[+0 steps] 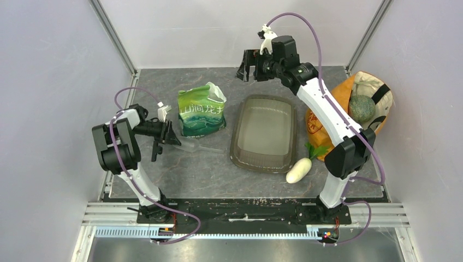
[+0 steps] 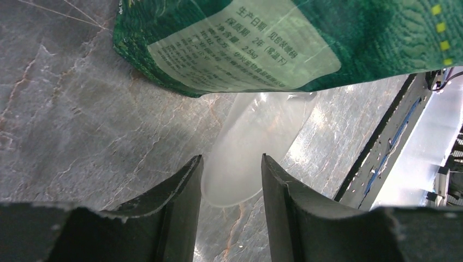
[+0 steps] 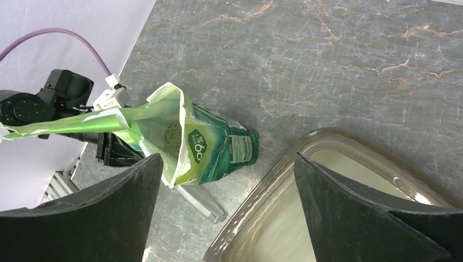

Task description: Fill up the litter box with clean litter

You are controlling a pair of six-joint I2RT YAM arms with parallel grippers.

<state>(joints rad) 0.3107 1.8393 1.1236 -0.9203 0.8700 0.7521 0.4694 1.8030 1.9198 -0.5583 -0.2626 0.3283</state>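
The smoky translucent litter box [image 1: 238,143] lies mid-table with nothing visible in it; its near corner shows in the right wrist view [image 3: 284,174]. The green bag [image 1: 202,112] stands open to its left. Pale litter granules [image 3: 173,136] show inside the bag's mouth. A clear plastic scoop [image 1: 197,146] lies on the table in front of the bag. My left gripper [image 1: 170,136] is open and low, and the scoop's rounded end [image 2: 245,153] lies just beyond its fingertips, with the gripper's midpoint [image 2: 232,158] over it. My right gripper [image 1: 244,71] is open and empty, high above the back of the table [image 3: 226,158].
An orange-and-cream fabric bag [image 1: 327,103] holding a round green melon [image 1: 361,108] sits right of the box. A white oval vegetable [image 1: 298,170] lies by the box's near right corner. Grey walls close in both sides. A metal rail [image 2: 393,136] runs along the front.
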